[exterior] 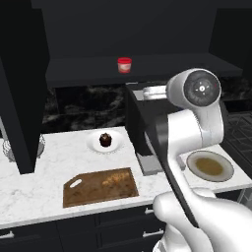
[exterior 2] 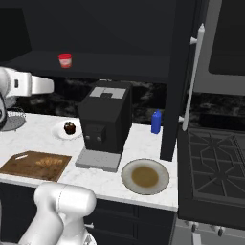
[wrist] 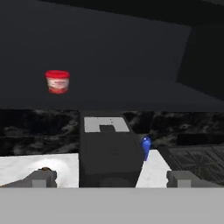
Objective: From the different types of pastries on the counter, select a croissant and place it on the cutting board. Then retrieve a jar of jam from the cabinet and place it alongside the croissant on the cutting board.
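One step done: croissant point(exterior: 116, 178) lies on the cutting board point(exterior: 83, 194), toward its right half; the jam half of the task is not yet done.
Jar of jam: jar of jam point(exterior: 124, 65) stands upright on the wide shelf of the dark cabinet point(exterior: 74, 71), left of centre, well apart from the arm, above and behind the coffee machine point(exterior 2: 106, 122).
Gripper: gripper point(wrist: 109, 179) is raised above the counter point(exterior: 34, 184), fingers spread wide with nothing between them; the hand view looks over the machine top, with the jar up to the left.
Other pastry: chocolate cupcake point(exterior: 105, 140) sits on a white plate point(exterior: 93, 145) behind the board; not wanted.
Risk, path: the coffee machine stands between hand and shelf, so I judge a straight reach could clip its top or the shelf edge.
Risk, grasp: the jar is squat and round; an off-centre close could tip it or push it deeper in.
Risk, placing: the croissant takes part of the board, so a careless set-down could knock it or leave the jar half off the edge.
Also near: blue bottle point(exterior 2: 156, 122) and a soiled plate point(exterior 2: 145, 176) right of the machine.
Writing: the jar's pale band carries no readable lettering; no brand legible anywhere.
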